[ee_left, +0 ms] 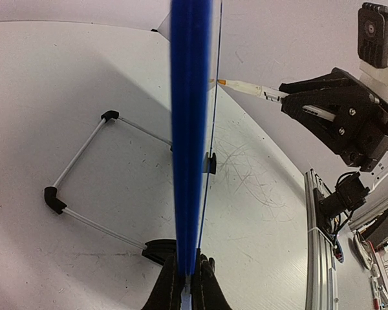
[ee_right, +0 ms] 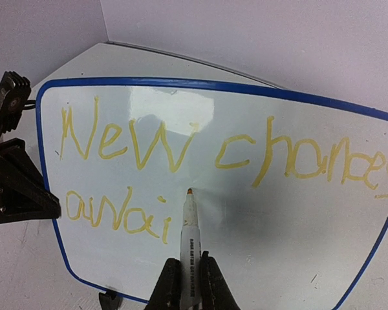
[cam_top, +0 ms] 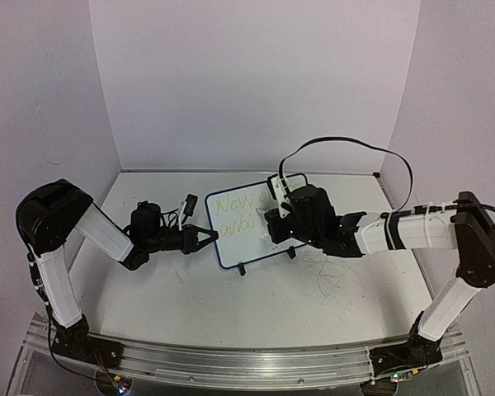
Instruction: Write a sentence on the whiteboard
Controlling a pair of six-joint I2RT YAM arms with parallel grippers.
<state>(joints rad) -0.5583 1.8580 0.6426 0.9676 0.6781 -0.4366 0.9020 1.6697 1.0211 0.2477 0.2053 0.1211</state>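
Note:
The whiteboard [cam_top: 241, 246] stands upright on the table with its blue frame and black feet. The sentence [ee_right: 174, 145] is in pale yellow: the first line reads "New chances", the second "awai". My left gripper [cam_top: 208, 241] is shut on the board's left edge, seen edge-on as a blue strip [ee_left: 191, 129] between the jaws of the left gripper [ee_left: 189, 287]. My right gripper [ee_right: 187, 287] is shut on a white marker [ee_right: 189, 236]. The marker's orange tip is at the board just right of the "i". The marker also shows in the left wrist view [ee_left: 249, 88].
Thin grey scribble scratches [cam_top: 334, 280] mark the tabletop right of the board. The board's wire stand [ee_left: 84, 148] extends behind it. Walls close in the back and both sides. An aluminium rail [cam_top: 231, 363] runs along the near edge.

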